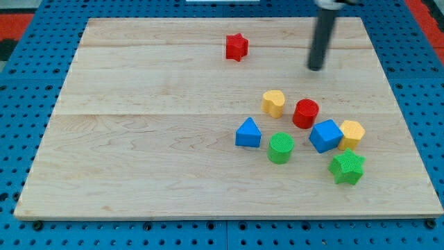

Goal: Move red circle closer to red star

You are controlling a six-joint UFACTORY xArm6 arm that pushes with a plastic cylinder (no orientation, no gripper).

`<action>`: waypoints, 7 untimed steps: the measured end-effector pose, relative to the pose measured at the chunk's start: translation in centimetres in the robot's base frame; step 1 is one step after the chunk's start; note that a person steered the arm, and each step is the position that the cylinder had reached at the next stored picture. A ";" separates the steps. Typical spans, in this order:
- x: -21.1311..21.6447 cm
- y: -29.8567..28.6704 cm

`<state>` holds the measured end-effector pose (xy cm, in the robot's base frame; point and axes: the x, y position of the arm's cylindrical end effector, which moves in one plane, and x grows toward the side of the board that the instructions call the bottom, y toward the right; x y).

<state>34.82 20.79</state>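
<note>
My tip (316, 68) (a bare rod, with nothing to open or close) was seen toward the view's top of the red circle (305, 113), apart from it. The red star (236, 46) lay up-left, so the tip seemingly sat on the wrong side.

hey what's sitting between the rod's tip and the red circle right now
Nothing. In the camera view, my tip sits above the red circle, slightly toward the view's right, with only bare wood between them. The yellow block lies off to the left of that line.
</note>
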 end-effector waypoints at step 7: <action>7.2 -9.7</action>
<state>42.00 11.12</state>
